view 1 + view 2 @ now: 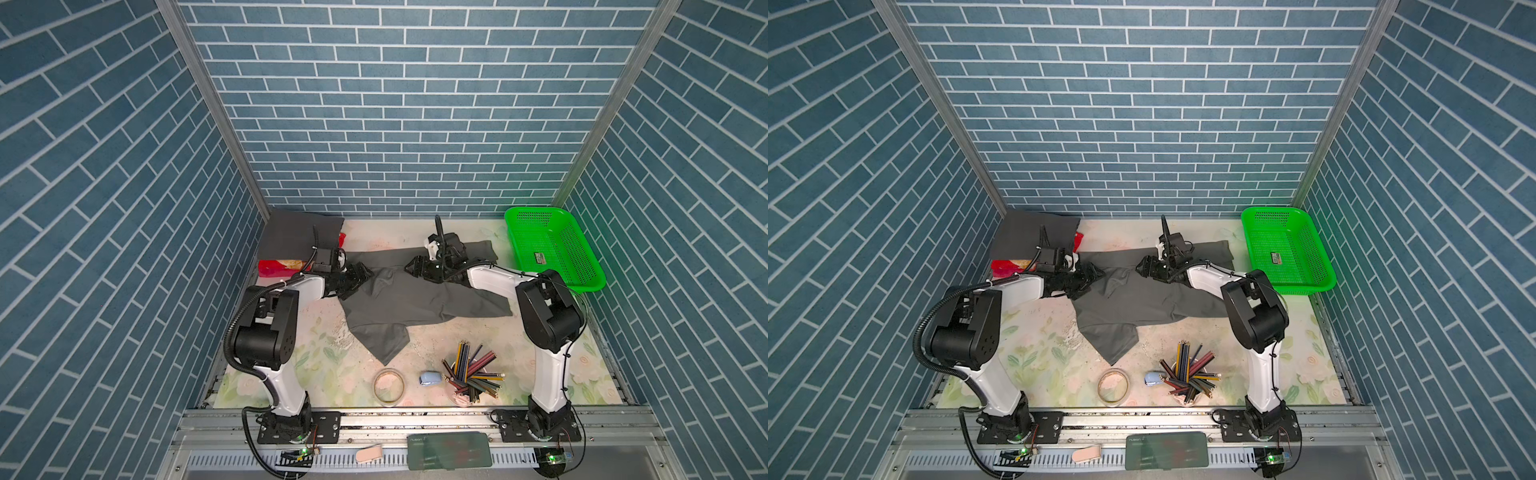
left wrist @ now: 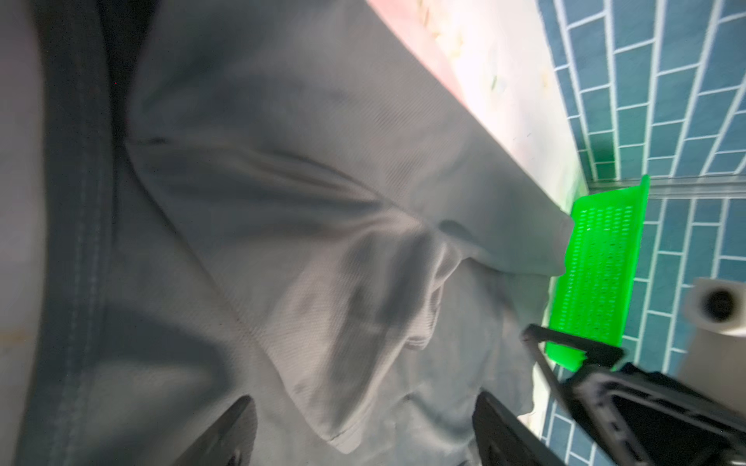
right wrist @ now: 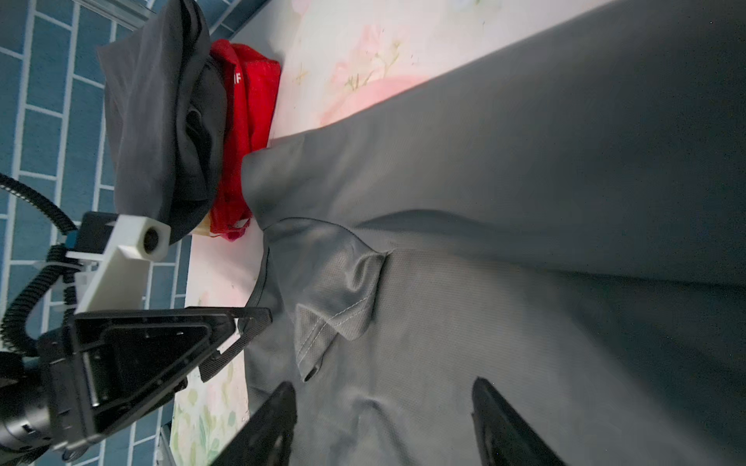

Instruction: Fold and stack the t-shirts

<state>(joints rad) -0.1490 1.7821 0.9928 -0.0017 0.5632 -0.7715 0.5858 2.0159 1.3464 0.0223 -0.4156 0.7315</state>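
At the far left corner of the floral table [image 1: 332, 374] the darker charcoal t-shirt [image 1: 297, 237] lies folded, resting partly on a red packet [image 1: 276, 268]. Just to its right, the left gripper [image 1: 360, 275] sits low at the left edge of the mid-grey t-shirt [image 1: 415, 305]. The left wrist view shows its jaws spread wide over rumpled cloth, with nothing pinched between them. The mid-grey t-shirt sprawls creased across the middle of the table, one sleeve pointing toward the near edge. The right gripper [image 1: 412, 266] hovers over the shirt's far part, facing the left gripper. In the right wrist view its fingers [image 3: 278, 419] stand apart above the fabric near a turned-over hem, gripping nothing. Nearer the front lie a tape roll [image 1: 389, 386], a small blue object [image 1: 429, 378] and a cup of coloured pencils [image 1: 471, 376]. At the far right stands the green basket [image 1: 582, 270], near the mid-grey shirt's far sleeve
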